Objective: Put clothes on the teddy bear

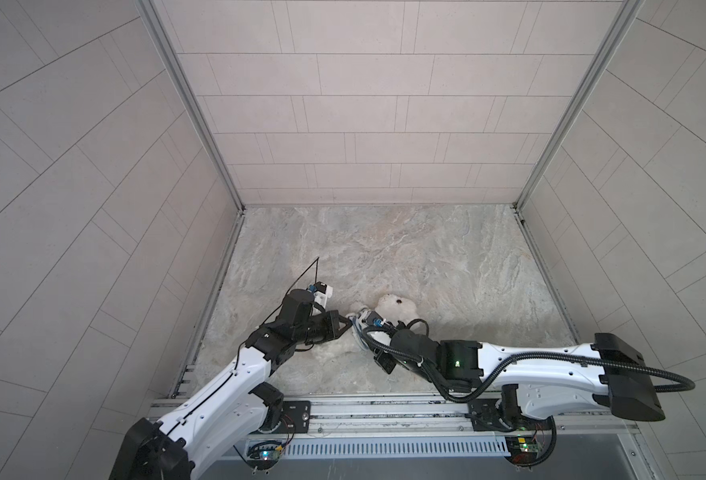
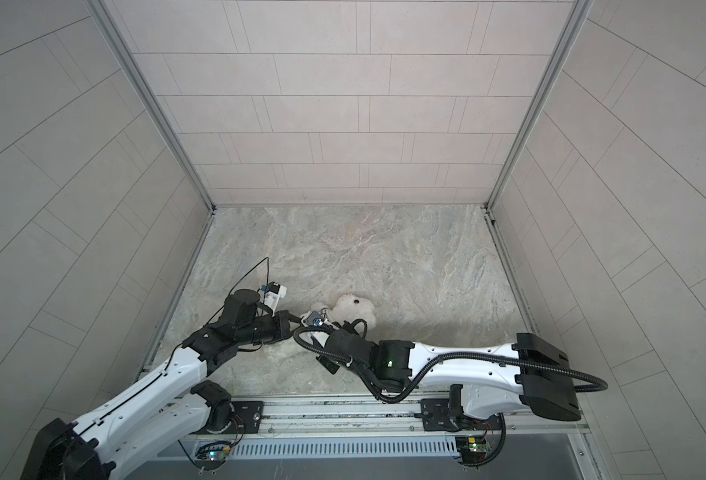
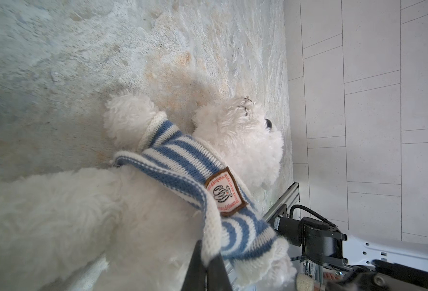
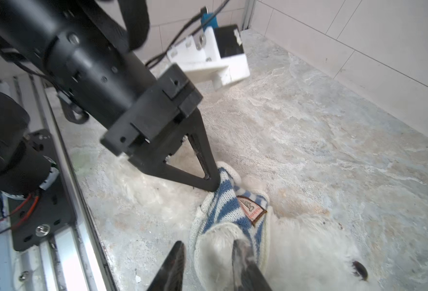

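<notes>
At front centre of the table (image 1: 426, 257), between the two arms, the bear (image 1: 397, 307) is seen lying flat. Its head is toward the right and its legs are under the left arm in both top views.

Step in hand, as judged: the shirt (image 3: 182, 161) is being worked down the body. It is bunched high across chest and neck. Both arms appear to be through the sleeves, while belly and legs are bare. The badge (image 3: 226, 192) is turned up.

The left gripper (image 4: 212, 182) is closed on the shirt hem. The knit is pinched at the tips and looks stretched away from the head.

The right gripper (image 4: 209, 243) is parted, fairly narrow. A sleeved arm with its cuff lies between the fingers (image 4: 245, 262). One finger rests on the knit and the other is just beside it with a gap, so no clamp is judged there.

Next move, as judged: the upper body needs to be held or the far hem taken by the right gripper. The hem can then be drawn toward the legs by the left, kept low so the bear is not dragged. How the back of the shirt sits cannot be told.
</notes>
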`<state>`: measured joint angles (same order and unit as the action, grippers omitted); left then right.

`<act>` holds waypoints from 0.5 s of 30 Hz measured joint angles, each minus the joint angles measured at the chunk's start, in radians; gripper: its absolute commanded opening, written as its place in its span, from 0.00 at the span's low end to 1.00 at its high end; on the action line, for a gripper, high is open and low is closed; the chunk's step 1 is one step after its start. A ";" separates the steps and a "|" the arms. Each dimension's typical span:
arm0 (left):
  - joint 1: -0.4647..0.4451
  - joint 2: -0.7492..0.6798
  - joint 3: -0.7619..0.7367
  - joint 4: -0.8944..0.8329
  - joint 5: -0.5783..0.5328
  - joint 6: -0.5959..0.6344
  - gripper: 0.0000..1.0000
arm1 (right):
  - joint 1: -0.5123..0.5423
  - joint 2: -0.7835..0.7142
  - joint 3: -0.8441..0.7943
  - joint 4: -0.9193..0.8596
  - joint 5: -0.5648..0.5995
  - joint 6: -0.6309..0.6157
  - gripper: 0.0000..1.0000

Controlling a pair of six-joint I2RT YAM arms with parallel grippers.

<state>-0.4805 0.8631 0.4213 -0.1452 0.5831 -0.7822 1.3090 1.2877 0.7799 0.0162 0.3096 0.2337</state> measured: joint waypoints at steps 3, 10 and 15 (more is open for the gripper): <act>0.000 0.000 -0.003 0.005 0.000 -0.007 0.00 | -0.005 0.036 0.010 -0.026 0.026 -0.009 0.35; 0.000 0.010 -0.005 0.018 0.001 -0.014 0.00 | -0.018 0.058 0.033 -0.068 0.056 -0.024 0.28; 0.000 0.011 -0.006 0.025 0.001 -0.019 0.00 | -0.018 0.069 0.041 -0.077 0.074 -0.034 0.07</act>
<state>-0.4805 0.8738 0.4156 -0.1204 0.5838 -0.8009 1.2907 1.3567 0.8207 -0.0612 0.3840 0.2001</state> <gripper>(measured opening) 0.053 0.138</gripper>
